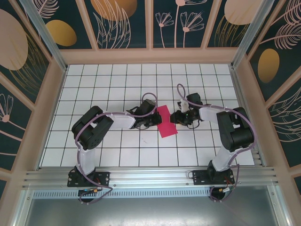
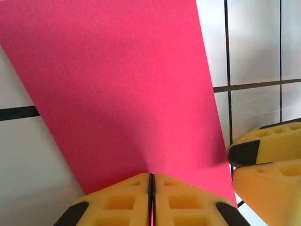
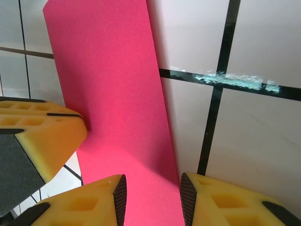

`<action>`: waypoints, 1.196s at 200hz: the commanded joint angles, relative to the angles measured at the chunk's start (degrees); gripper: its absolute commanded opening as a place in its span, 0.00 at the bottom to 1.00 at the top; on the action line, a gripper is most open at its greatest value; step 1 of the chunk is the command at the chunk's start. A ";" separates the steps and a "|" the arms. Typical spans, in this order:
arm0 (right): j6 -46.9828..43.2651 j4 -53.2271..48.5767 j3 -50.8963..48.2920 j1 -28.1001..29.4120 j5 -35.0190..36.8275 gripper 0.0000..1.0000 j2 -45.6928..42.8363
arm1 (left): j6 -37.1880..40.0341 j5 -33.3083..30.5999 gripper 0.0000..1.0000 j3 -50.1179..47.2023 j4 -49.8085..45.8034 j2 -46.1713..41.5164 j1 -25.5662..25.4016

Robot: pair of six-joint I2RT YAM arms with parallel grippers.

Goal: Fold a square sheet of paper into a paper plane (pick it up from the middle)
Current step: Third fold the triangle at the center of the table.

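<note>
The square sheet of paper (image 1: 166, 121) is magenta-red and lies on the grid table between both arms as a narrow rectangle, about one tile wide. My left gripper (image 1: 153, 120) comes in from its left side. Its yellow jaws (image 2: 151, 181) are shut midway along the paper (image 2: 117, 89), which rises away from them. My right gripper (image 1: 177, 117) sits at the paper's right side. It stands open (image 3: 153, 193), with the paper (image 3: 113, 94) running between its pads and its right long edge inside the gap.
Each wrist view catches the other gripper's yellow fingers close by: the right one's fingers (image 2: 268, 160) and the left one's finger (image 3: 37, 136). White grid table (image 1: 141, 84) stretches on all sides, bounded by the wooden frame (image 1: 150, 56) and patterned walls.
</note>
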 commanded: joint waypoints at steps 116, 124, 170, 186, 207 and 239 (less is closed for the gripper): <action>2.66 2.78 -5.23 0.70 -9.28 0.35 -3.96 | 3.20 2.01 0.12 -0.27 -0.51 1.65 0.08; 3.29 3.36 -5.69 0.66 -8.50 0.35 -4.12 | 3.19 2.01 0.11 -0.31 -0.51 1.64 0.08; 6.97 6.15 -7.00 0.62 -8.12 0.29 -4.37 | 3.13 2.10 0.11 -0.53 -0.27 1.50 0.11; 8.34 5.77 -6.63 0.39 -8.07 0.24 -4.49 | 3.76 2.23 0.12 -0.76 0.25 0.78 0.09; 10.21 6.37 -6.48 0.42 -8.10 0.16 -4.50 | 5.88 0.89 0.16 -1.50 0.47 -1.65 0.13; 11.70 6.16 -6.18 0.30 -7.44 0.05 -3.89 | 10.70 -3.49 0.26 -3.91 0.22 -8.33 -0.92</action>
